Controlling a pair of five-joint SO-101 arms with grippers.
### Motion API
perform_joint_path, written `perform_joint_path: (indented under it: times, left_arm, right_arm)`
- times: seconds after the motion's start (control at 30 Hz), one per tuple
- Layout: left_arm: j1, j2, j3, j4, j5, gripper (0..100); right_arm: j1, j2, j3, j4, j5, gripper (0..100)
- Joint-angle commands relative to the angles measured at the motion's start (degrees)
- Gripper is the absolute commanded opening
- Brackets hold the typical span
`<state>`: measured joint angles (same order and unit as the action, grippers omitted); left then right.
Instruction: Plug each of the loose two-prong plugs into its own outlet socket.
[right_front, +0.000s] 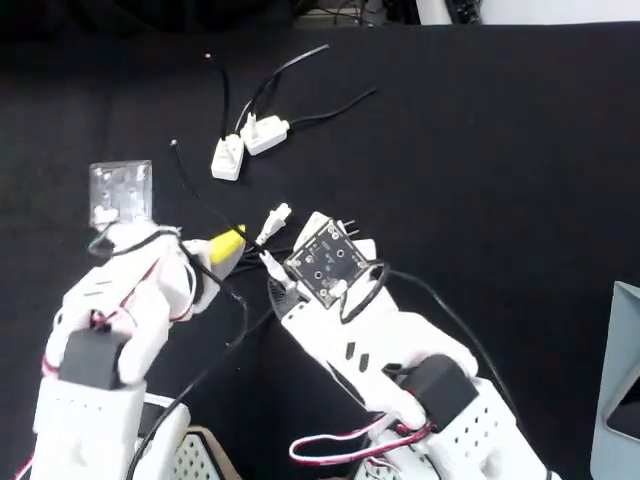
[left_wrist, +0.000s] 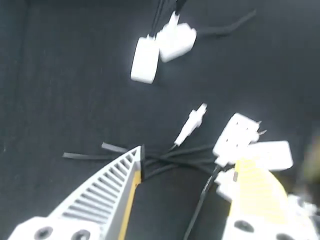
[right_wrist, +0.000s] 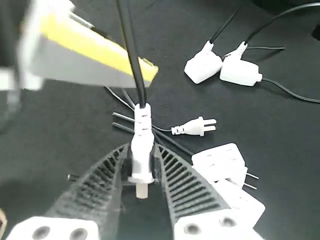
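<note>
Left pincer agape, right pincer tight.

Black cloth-covered table, matte and evenly lit, pale strip of surface beyond the table's far edge, tangled dark cables beside it, grey-blue panel at the table's right side

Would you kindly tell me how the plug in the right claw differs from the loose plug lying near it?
The held plug is clamped in the right claw; the loose plug lies free on the black table. The loose plug lies roughly crosswise to the held plug. The loose plug's two prongs show plainly; the held plug's I cannot make out. Both are white and on black cords.
</note>
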<state>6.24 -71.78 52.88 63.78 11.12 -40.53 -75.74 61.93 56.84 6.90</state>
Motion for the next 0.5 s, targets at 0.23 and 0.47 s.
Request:
perform_joint_path:
  times: [0.23,0.47]
  left_arm:
    - [13.2,-20.6,5.8,0.3,0.2,29]
    - [11.0,-25.9,8.2,0.5,-2.6,29]
  right_arm:
    - [-2.2,-0.1,-0.1,-1.3,-0.4,1.1]
    - [-1.1,-0.1,-0.3,-0.9,-0.4,1.1]
